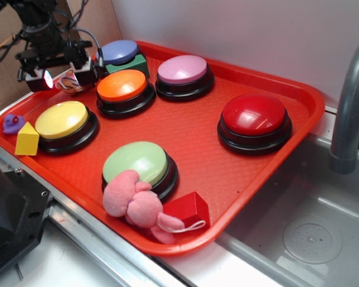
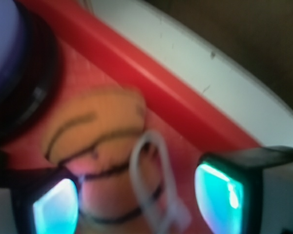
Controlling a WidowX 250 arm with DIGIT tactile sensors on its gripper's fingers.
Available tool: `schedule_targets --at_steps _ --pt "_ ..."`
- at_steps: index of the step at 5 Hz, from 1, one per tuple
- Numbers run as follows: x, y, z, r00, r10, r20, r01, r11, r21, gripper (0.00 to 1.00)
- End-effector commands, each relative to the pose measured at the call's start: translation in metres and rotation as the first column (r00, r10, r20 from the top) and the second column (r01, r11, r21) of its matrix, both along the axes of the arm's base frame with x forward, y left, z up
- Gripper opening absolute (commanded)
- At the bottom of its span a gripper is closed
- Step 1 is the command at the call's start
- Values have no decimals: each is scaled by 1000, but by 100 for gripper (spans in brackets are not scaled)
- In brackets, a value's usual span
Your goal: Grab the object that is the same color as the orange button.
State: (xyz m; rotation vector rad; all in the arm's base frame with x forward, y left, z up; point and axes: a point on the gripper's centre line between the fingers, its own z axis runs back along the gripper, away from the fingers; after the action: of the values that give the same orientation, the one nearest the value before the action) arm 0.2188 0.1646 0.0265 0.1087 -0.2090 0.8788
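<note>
My pincer (image 1: 64,79) hangs over the far left corner of the red tray (image 1: 251,179), its jaws parted on either side of the striped orange-tan plush toy (image 2: 100,146), not yet closed. The toy lies left of the orange button (image 1: 122,85), whose colour it matches.

Red tray (image 1: 287,89) holds dome buttons on black bases: orange button (image 1: 122,85), yellow (image 1: 61,119), red (image 1: 254,113), pale green (image 1: 135,162), pink (image 1: 182,68), blue (image 1: 119,51); striped toy (image 2: 97,141) orange-tan with dark brown stripes; pink plush (image 1: 134,203); yellow block (image 1: 27,139).
</note>
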Motion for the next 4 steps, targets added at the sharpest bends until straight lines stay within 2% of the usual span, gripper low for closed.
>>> schedule_targets --at_steps 1,2,4 --pt "-2 16 -1 999 30 26 -30 1000 5 100" --pt "-1 17 -7 999 34 29 -34 999 1 3" --pt "-1 9 6 999 -1 50 0 1000 25 0"
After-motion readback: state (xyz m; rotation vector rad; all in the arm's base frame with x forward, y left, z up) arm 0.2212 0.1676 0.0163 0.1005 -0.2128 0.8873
